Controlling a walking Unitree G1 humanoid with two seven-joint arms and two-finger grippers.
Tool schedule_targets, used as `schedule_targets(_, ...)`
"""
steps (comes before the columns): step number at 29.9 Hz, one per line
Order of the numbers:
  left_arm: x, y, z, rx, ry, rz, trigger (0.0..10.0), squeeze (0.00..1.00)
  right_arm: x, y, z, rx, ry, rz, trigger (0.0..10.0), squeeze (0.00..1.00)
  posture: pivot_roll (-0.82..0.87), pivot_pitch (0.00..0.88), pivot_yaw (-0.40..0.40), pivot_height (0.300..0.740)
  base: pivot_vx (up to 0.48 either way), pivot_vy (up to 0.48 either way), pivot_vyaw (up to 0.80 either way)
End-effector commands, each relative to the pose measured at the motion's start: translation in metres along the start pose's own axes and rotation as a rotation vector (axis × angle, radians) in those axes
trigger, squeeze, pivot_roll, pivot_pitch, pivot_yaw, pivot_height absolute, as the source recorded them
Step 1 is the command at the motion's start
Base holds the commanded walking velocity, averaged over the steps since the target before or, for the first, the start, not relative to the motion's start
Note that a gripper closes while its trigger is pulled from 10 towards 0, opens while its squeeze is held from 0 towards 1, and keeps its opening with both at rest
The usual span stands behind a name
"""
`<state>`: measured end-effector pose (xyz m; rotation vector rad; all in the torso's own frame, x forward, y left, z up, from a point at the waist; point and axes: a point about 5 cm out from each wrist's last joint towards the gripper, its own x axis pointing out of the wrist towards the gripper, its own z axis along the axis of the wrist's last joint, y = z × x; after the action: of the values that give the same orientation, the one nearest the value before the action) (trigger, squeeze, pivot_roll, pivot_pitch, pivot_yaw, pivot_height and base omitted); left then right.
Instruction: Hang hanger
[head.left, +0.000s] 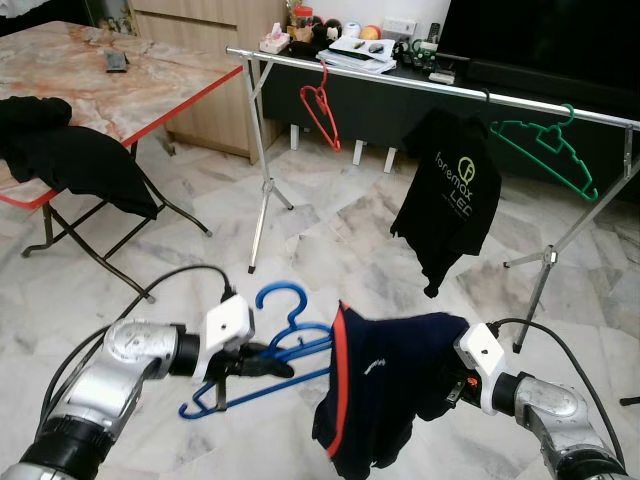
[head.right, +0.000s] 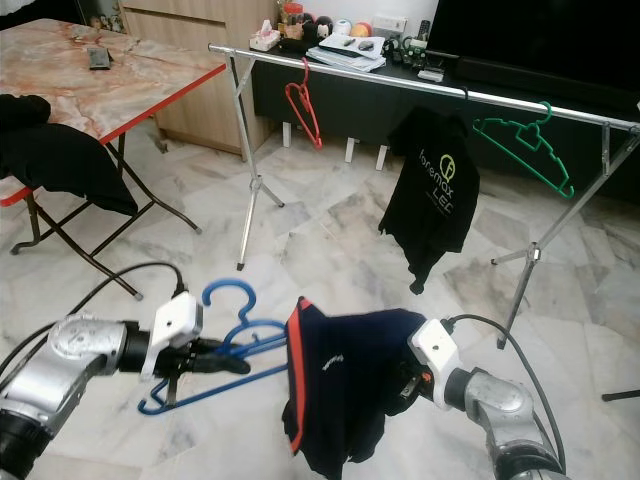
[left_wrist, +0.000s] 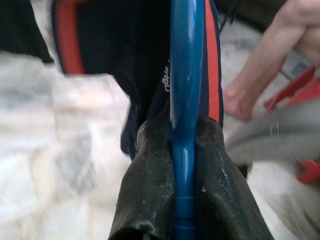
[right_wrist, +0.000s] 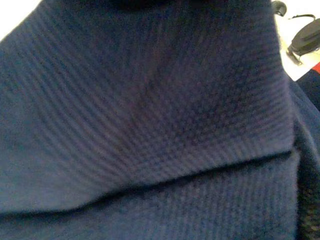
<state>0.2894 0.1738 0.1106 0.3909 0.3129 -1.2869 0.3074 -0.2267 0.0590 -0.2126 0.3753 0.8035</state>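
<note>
Readable text first: the black T-shirt (head.left: 447, 195) hanging on the silver metal clothes rail (head.left: 420, 84) has light print reading approx "foremax", w/ more letters below it and a round logo above. The navy garment w/ red-orange trim (head.left: 385, 385) has a small white mark on the chest, too small to read.

The blue plastic hanger (head.left: 268, 352) is low in front of the robot, well short of the rail, lying about level over the marble floor (head.left: 330, 240) w/ its hook curling up on the left. Thin blue bars, a notched lower rung; its right end goes into the navy garment, which drapes off it in folds.

Left gripper (head.left: 262, 364) is clenched on the hanger: in the left wrist view both black fingers (left_wrist: 150, 185) press the blue bar from either side, bar running straight between them. Right gripper (head.left: 452, 385) is buried in the navy cloth; can't tell whether its fingers are closed or spread. Right wrist view gives close-up navy knit weave.

Also on the rail: red hanger (head.left: 321, 108) near the left end, green hanger (head.left: 547, 145) to the right of the black tee. Folding table w/ marble-pattern top and red edge (head.left: 120, 90) at left, black clothing (head.left: 70, 155) slung over its near edge.
</note>
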Motion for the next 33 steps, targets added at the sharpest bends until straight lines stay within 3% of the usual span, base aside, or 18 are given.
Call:
schedule_targets(1, -0.003, -0.001, -0.008, 0.015, 0.054, 0.009, 0.0, 0.0, -0.004, -0.005, 0.003, -0.011, -0.008, -0.01, 0.0, 0.0, -0.01, 0.095, -0.049, 0.74, 0.0, 0.0, 0.0)
schedule_targets(7, -0.007, -0.004, -0.043, -0.02, 0.193, 0.059, 0.0, 0.0, -0.006, -0.005, 0.003, -0.019, 0.006, -0.006, 0.0, 0.0, -0.01, 0.094, -0.051, 0.74, 0.0, 0.0, 0.0)
schedule_targets(12, -0.01, -0.02, -0.08, -0.031, 0.373, 0.04, 0.0, 0.0, -0.007, -0.007, 0.002, -0.023, 0.014, -0.014, 0.0, 0.0, -0.02, 0.102, -0.053, 0.74, 0.0, 0.0, 0.0)
schedule_targets(15, -0.011, -0.024, -0.09, -0.038, 0.41, 0.051, 0.0, 0.0, -0.008, -0.007, 0.001, -0.024, 0.017, -0.021, 0.0, 0.0, -0.02, 0.104, -0.052, 0.74, 0.0, 0.0, 0.0)
schedule_targets(18, -0.013, -0.035, -0.112, -0.067, 0.483, 0.094, 0.0, 0.0, -0.01, -0.009, 0.001, -0.015, 0.01, -0.043, 0.0, 0.0, -0.02, 0.111, -0.051, 0.74, 0.0, 0.0, 0.0)
schedule_targets(23, -0.014, -0.039, -0.12, -0.084, 0.503, 0.123, 0.0, 0.0, -0.011, -0.01, 0.001, -0.005, -0.003, -0.062, 0.0, 0.0, -0.02, 0.113, -0.05, 0.74, 0.0, 0.0, 0.0)
schedule_targets(26, -0.015, -0.046, -0.138, -0.096, 0.579, 0.253, 0.0, 0.0, -0.011, -0.015, 0.002, 0.04, -0.041, -0.176, 0.0, 0.0, -0.02, 0.118, -0.049, 0.74, 0.0, 0.0, 0.0)
schedule_targets(27, -0.015, -0.049, -0.144, -0.107, 0.609, 0.316, 2.4, 0.0, -0.009, -0.015, 0.002, 0.057, -0.056, -0.203, 0.0, 0.0, -0.02, 0.12, -0.048, 0.74, 0.0, 0.0, 0.0)
schedule_targets(28, -0.015, -0.05, -0.148, -0.114, 0.627, 0.353, 2.4, 0.0, -0.008, -0.014, 0.001, 0.066, -0.064, -0.214, 0.0, 0.0, -0.02, 0.121, -0.049, 0.74, 0.0, 0.0, 0.0)
schedule_targets(29, -0.015, -0.052, -0.152, -0.128, 0.641, 0.424, 10.0, 0.0, -0.006, -0.014, 0.001, 0.105, -0.084, -0.255, 0.0, 0.0, -0.02, 0.124, -0.052, 0.74, 0.0, 0.0, 0.0)
schedule_targets(33, -0.013, -0.065, -0.166, -0.238, 0.643, 0.603, 10.0, 0.0, 0.003, -0.013, 0.004, 0.247, -0.211, -0.398, 0.0, 0.0, -0.03, 0.128, -0.062, 0.74, 0.0, 0.0, 0.0)
